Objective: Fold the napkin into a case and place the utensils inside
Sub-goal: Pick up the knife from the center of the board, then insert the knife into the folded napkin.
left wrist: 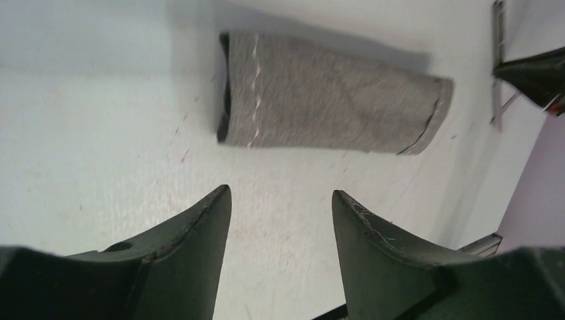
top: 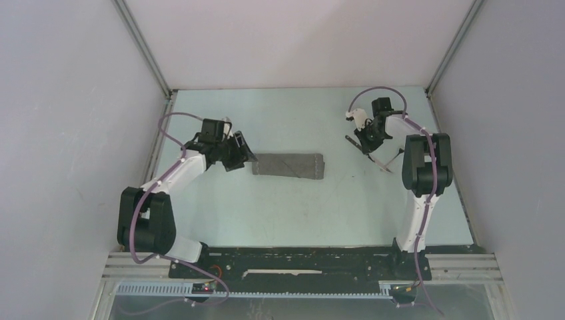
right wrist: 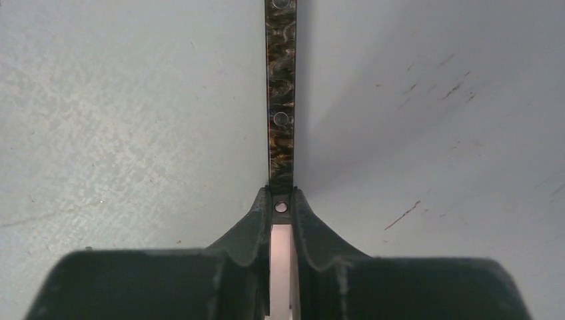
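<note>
- Napkin (top: 288, 165), a soft, limp case, lies flat mid-counter (top: 300, 213); we'd pinch one lip of its open end.
- Left end effector (left wrist: 280, 197) released beside it.
- Right end effector (right wrist: 281, 200) clenched on the stiff, slippery knife (right wrist: 280, 100), at the handle's base.

We found no writing, label, brand, number or sign that we could read in any of the three views.
</note>
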